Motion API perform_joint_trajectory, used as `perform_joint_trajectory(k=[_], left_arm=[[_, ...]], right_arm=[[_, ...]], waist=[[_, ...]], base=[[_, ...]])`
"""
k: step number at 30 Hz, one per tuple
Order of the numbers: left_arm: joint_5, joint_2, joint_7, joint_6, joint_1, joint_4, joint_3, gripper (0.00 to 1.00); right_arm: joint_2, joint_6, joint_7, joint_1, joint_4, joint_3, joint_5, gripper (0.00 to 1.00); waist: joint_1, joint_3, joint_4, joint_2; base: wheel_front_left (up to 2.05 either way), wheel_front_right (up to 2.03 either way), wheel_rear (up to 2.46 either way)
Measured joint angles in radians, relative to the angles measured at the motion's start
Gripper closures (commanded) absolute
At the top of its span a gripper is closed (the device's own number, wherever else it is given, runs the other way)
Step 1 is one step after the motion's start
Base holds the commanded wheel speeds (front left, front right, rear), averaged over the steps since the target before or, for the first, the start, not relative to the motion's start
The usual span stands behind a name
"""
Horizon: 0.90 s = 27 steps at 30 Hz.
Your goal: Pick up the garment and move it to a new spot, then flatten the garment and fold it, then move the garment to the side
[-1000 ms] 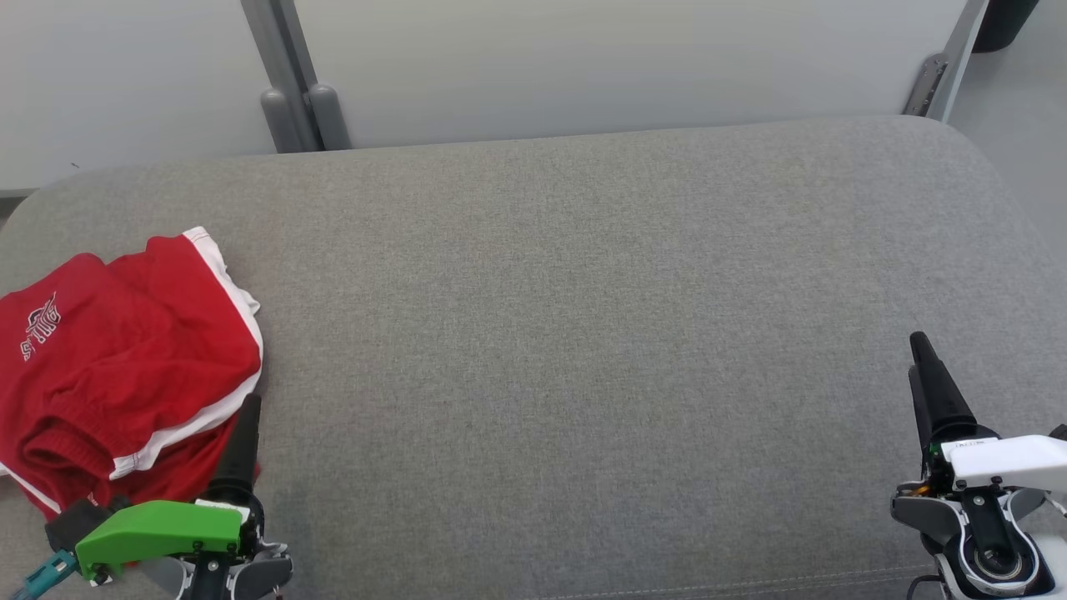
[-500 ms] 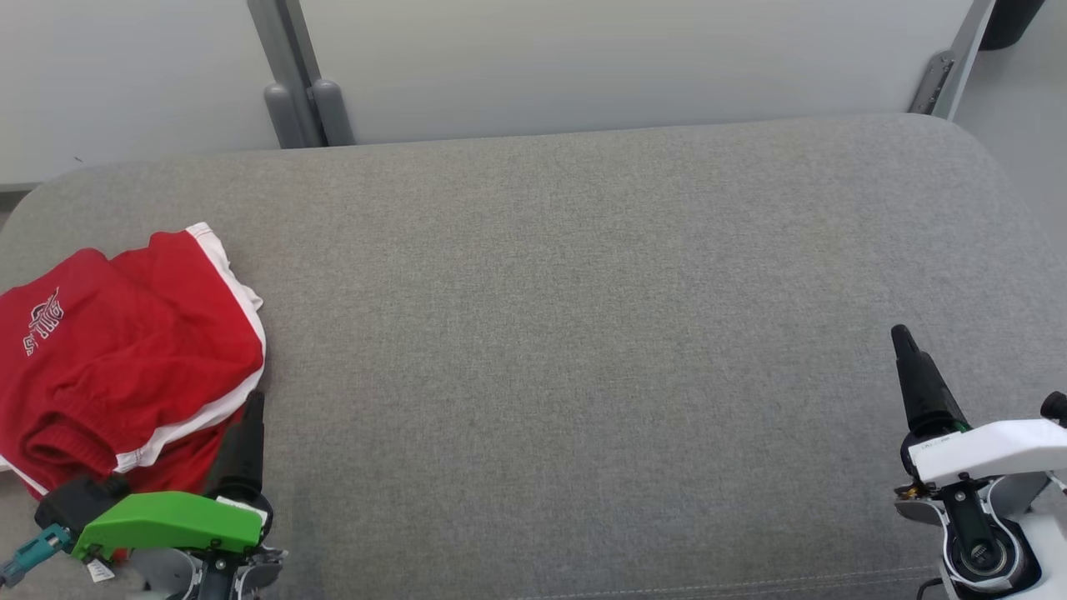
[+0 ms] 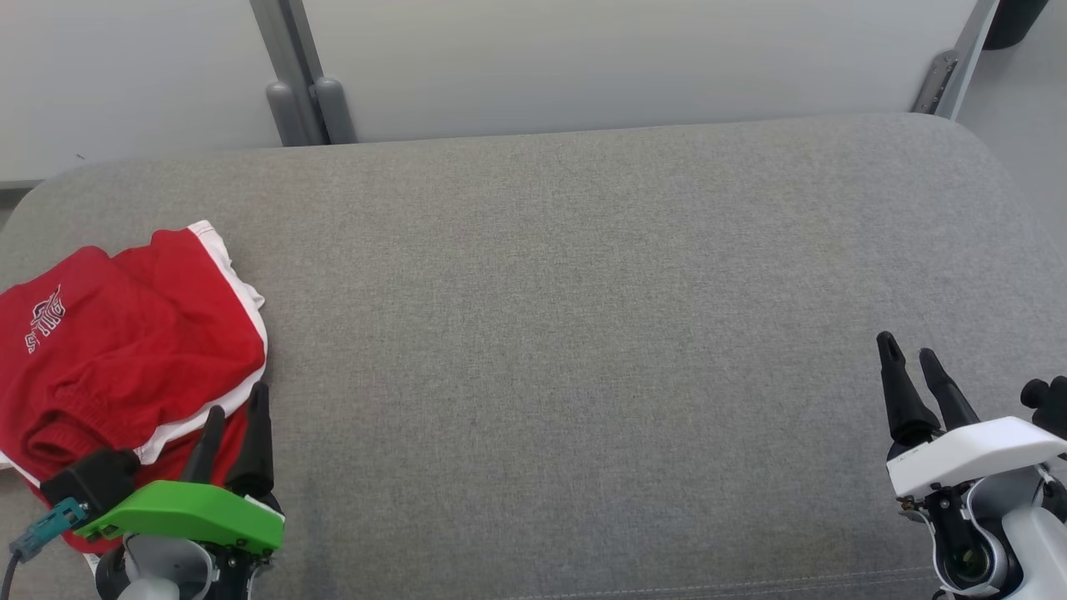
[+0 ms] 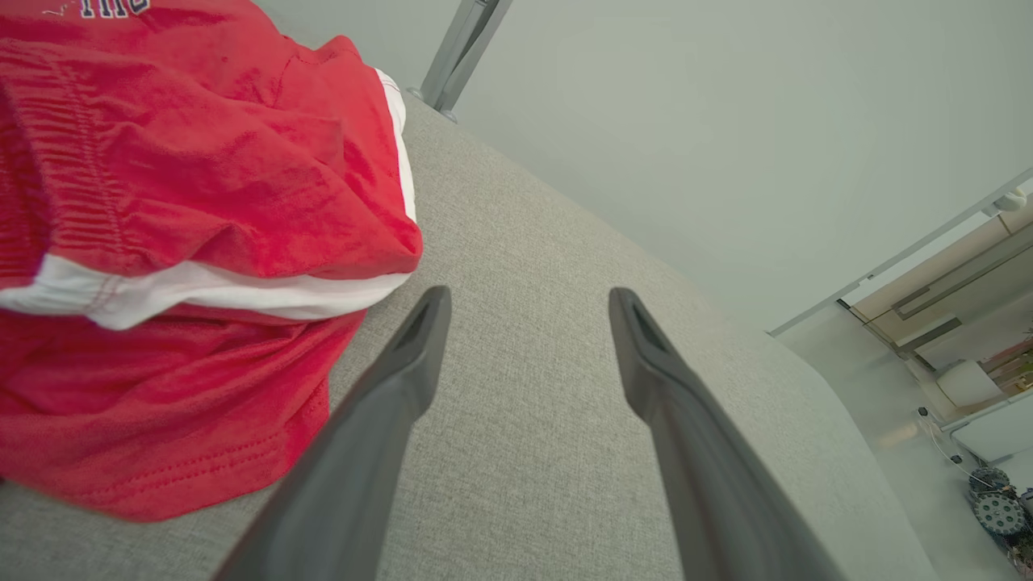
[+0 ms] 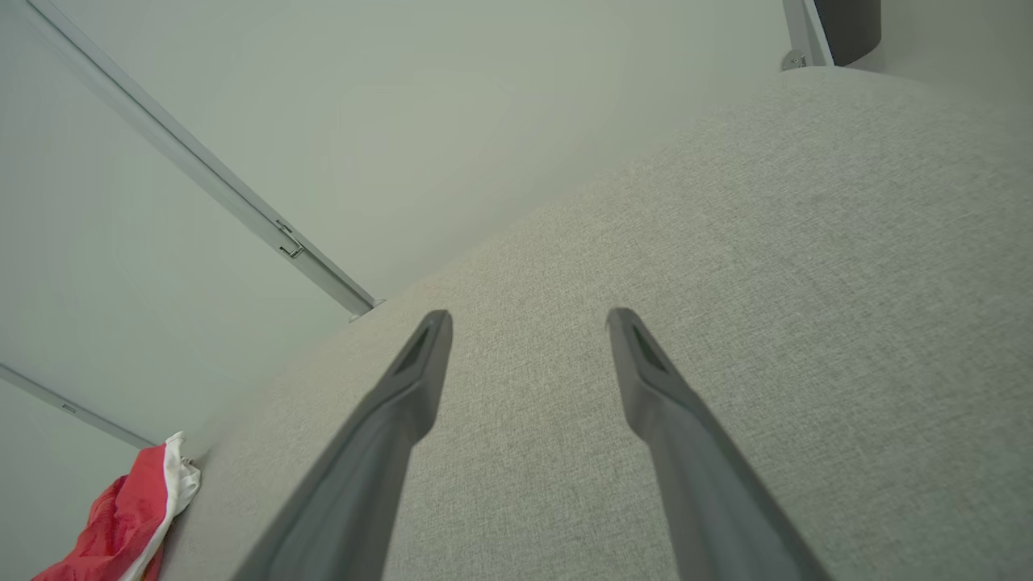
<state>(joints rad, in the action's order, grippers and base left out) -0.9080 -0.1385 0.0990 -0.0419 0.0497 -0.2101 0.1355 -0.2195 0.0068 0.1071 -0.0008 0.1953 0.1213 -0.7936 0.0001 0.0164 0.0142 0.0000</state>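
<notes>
1. Garment (image 3: pixel 125 350): red shorts with white trim and pale lettering. I log them crumpled at the left edge of the head view, on the tabletop. One white-edged hem is folded over the top. In the left wrist view the shorts (image 4: pixel 186 186) sit at the upper left and show a ribbed waistband. In the right wrist view they (image 5: pixel 121 516) sit small at the lower left corner.
2. Tabletop (image 3: pixel 583 317): covered in grey woven fabric, with rounded far corners and a stitched seam along the near edge.
3. Left tool (image 3: pixel 237 400): lower left of the head view, under a green cover (image 3: pixel 187 512). Its fingers are spread apart and hold nothing. In its own wrist view the tool (image 4: pixel 529 294) has grey fabric between its fingers, and one finger lies just beside the white-trimmed fold. I cannot tell whether that finger touches it.
4. Right tool (image 3: pixel 906 346): lower right of the head view, under a white cover (image 3: pixel 971 454), well apart from the shorts. In its own wrist view the tool (image 5: pixel 524 315) shows its fingers spread, empty, above bare fabric.
5. Wall panel (image 3: pixel 625 58): pale, behind the tabletop, with a grey post (image 3: pixel 300 92) at the upper left.
</notes>
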Motion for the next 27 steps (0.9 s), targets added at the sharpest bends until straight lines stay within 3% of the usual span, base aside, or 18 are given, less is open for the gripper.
perform_joint_trajectory(k=[17, 27], left_arm=[[0.264, 0.0, 0.056, 0.042, -0.03, 0.038, 0.033, 0.0], [0.388, 0.0, 0.086, 0.044, -0.032, 0.058, 0.036, 0.0]], right_arm=[[-0.027, -0.035, 0.052, -0.002, -0.006, 0.051, 0.252, 0.0], [-0.035, -0.048, 0.082, -0.005, -0.015, 0.073, 0.37, 0.0]], waist=[[0.0, 0.004, -0.001, 0.0], [0.0, 0.006, 0.0, 0.0]], base=[[0.0, 0.0, 0.0], [0.0, 0.0, 0.0]])
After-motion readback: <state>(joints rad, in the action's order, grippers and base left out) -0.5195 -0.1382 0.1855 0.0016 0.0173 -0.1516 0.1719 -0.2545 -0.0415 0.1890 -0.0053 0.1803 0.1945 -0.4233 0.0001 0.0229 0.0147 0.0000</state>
